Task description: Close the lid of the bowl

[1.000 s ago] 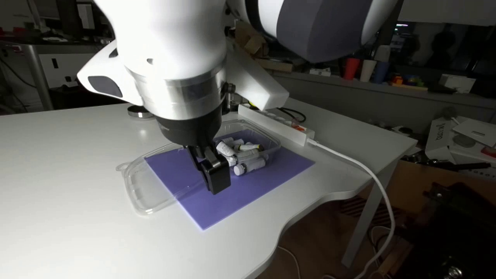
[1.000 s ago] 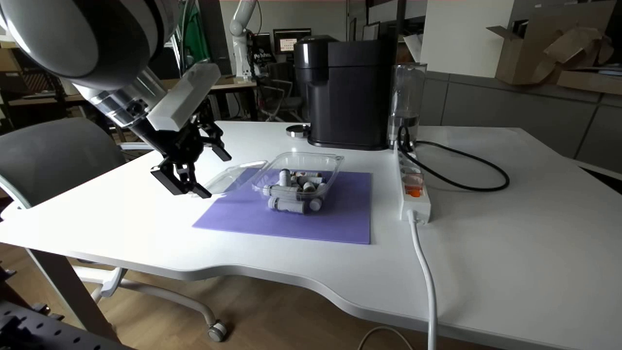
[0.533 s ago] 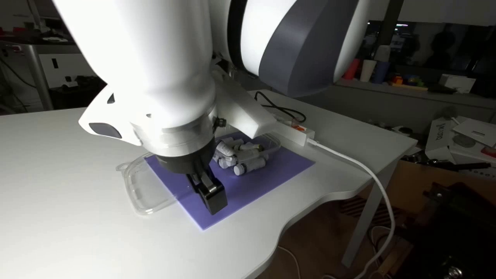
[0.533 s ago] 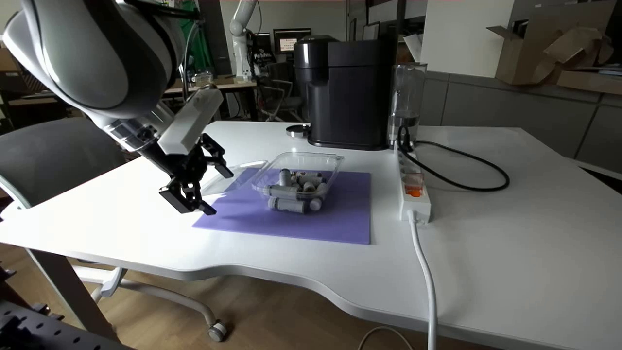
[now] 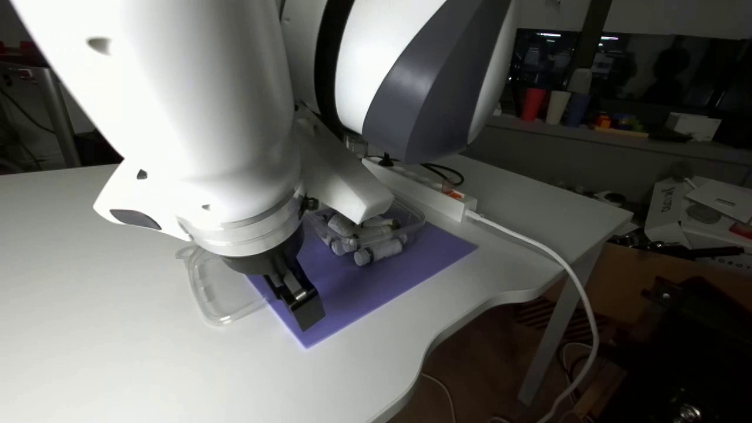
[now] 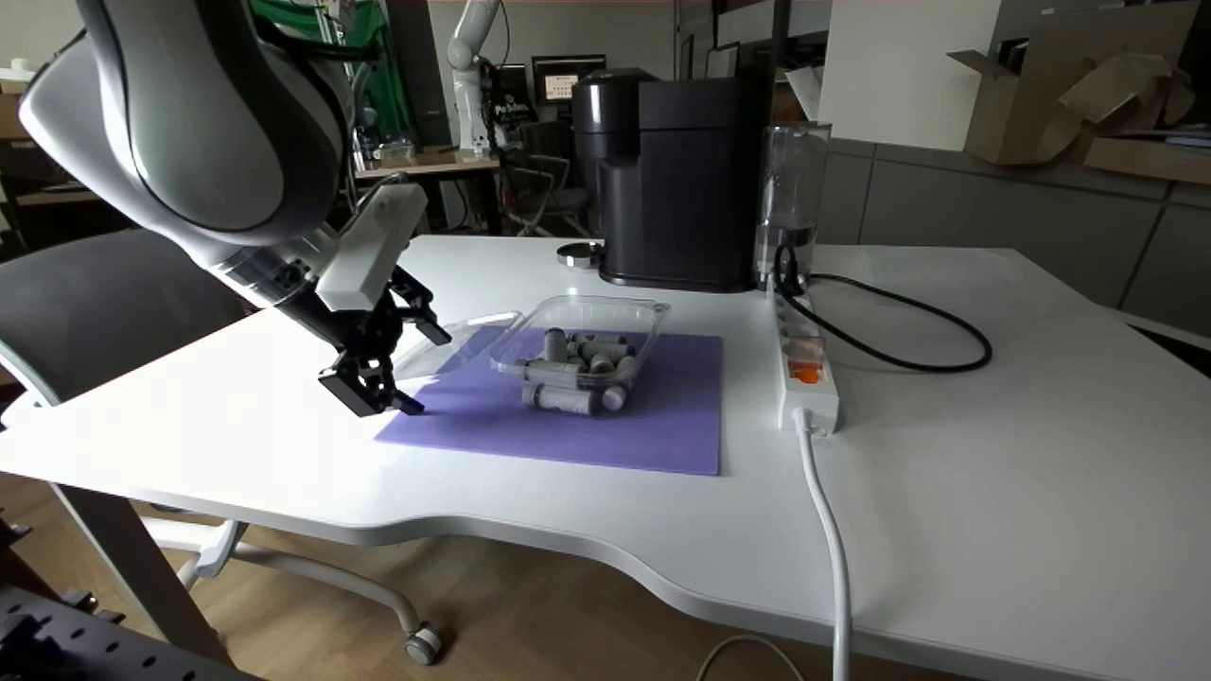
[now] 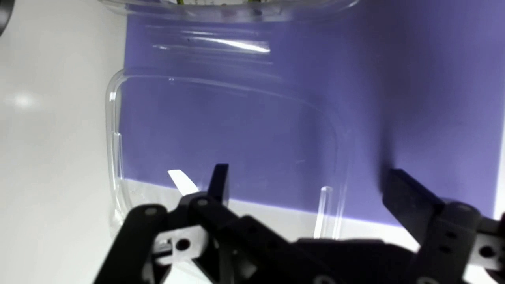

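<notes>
The bowl is a clear plastic container (image 5: pixel 411 218) holding several small white bottles (image 6: pixel 560 398); it also shows in an exterior view (image 6: pixel 605 305) and at the top of the wrist view (image 7: pixel 225 14). Its see-through lid (image 6: pixel 437 356) lies folded open beside it, partly on the purple mat and partly on the table. The lid also shows in an exterior view (image 5: pixel 226 288) and the wrist view (image 7: pixel 236 126). My gripper (image 7: pixel 305 173) is open and empty, low at the lid; it shows in both exterior views (image 5: pixel 302 314) (image 6: pixel 430 374). One finger is over the lid, the other beyond its side rim; contact cannot be told.
The purple mat (image 6: pixel 662 435) lies under the container. A white power strip (image 6: pixel 804 378) with cables stands beside it. A black machine (image 6: pixel 700 180) and a small metal dish (image 6: pixel 579 253) stand behind. The table's curved edge (image 5: pixel 446 335) is near the mat.
My gripper has come down to the lid's side rim, moving toward the mat's corner, then shifting slightly over the lid. It stays open. The lid and container have not moved.
</notes>
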You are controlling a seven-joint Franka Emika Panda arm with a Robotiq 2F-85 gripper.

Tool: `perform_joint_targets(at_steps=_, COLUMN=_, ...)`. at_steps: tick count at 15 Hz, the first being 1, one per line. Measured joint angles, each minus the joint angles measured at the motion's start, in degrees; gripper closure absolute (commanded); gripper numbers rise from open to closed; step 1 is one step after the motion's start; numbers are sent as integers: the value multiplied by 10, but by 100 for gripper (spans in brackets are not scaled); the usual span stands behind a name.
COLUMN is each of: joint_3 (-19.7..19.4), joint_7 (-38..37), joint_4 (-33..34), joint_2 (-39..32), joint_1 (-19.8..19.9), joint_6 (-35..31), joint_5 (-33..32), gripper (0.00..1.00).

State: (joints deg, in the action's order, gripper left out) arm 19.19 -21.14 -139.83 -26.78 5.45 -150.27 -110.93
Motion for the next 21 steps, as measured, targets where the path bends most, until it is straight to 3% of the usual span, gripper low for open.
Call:
perform_joint_targets(at_steps=9, joint_3=-11, joint_7=-105, joint_4=23, joint_2=-7, joint_1=-59, joint_6=50, joint_5=-67, gripper=0)
perform_joint_targets(at_steps=21, joint_3=-11, joint_7=-183, joint_4=28, joint_2=-1, joint_1=-65, joint_6=118, joint_5=-95, gripper=0)
